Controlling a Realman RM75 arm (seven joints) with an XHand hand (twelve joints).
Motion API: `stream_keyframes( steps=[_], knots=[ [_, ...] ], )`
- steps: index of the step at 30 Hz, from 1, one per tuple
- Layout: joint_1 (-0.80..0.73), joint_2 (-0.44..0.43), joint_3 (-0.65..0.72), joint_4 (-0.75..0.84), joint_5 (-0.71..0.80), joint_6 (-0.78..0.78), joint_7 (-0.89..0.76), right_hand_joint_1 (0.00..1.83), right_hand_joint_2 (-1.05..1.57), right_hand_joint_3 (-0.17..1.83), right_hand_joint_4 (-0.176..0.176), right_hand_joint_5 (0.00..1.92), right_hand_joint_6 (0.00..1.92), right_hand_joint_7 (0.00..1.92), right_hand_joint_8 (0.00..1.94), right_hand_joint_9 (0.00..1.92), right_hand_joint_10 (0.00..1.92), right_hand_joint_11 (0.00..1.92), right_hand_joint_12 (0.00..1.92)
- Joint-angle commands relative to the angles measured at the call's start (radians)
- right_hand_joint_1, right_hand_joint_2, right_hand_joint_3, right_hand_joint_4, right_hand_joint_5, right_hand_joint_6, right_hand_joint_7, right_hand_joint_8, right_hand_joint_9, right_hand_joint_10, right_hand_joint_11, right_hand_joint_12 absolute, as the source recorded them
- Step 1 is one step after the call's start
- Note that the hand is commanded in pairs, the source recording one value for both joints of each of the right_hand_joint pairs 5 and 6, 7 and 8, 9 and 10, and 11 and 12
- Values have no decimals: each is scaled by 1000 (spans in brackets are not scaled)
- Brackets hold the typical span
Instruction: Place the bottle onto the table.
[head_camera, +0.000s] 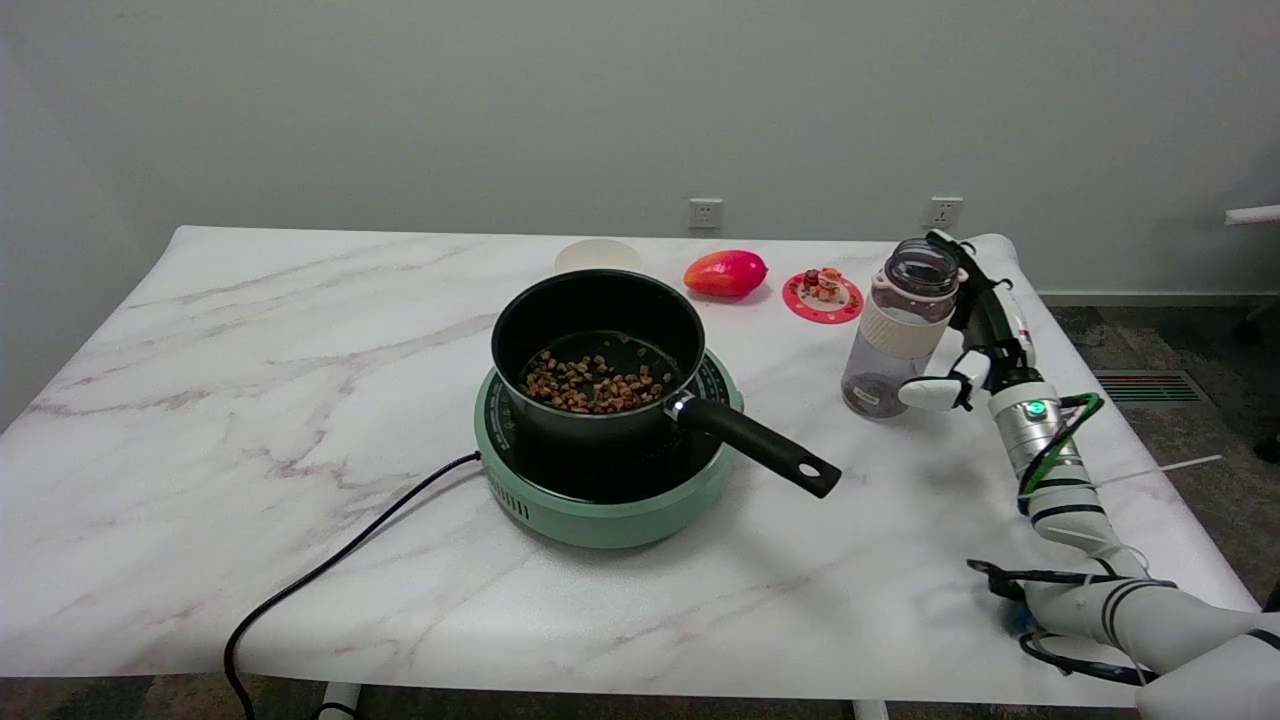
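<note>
The clear bottle (900, 330) has a cream band and an open mouth. It stands upright on the white marble table (300, 330), toward the right side, with a little dark residue at its bottom. My right hand (985, 335) is just right of the bottle, its fingers spread and drawn off the bottle's side. The thumb (928, 392) points left near the bottle's base, and nothing is in the hand.
Left of the bottle, a black pan (597, 345) of brown bits sits on a green cooker (600, 510), its handle (760, 447) pointing front-right. Behind are a red-orange fruit (725, 272), a red coaster (822, 292) and a pale bowl (597, 256). A black cord (330, 570) runs front-left.
</note>
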Motion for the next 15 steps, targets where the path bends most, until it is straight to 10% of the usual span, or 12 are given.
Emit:
stream_keyframes(
  steps=[1, 15],
  knots=[
    [-156, 152, 148, 52, -2, -106, -94, 1368, -660, 925, 0, 238, 238, 535, 535, 566, 566, 658, 658],
    [-339, 300, 363, 225, -3, -219, -127, 1411, -623, 956, 0, 192, 192, 544, 544, 603, 603, 716, 716]
  ],
)
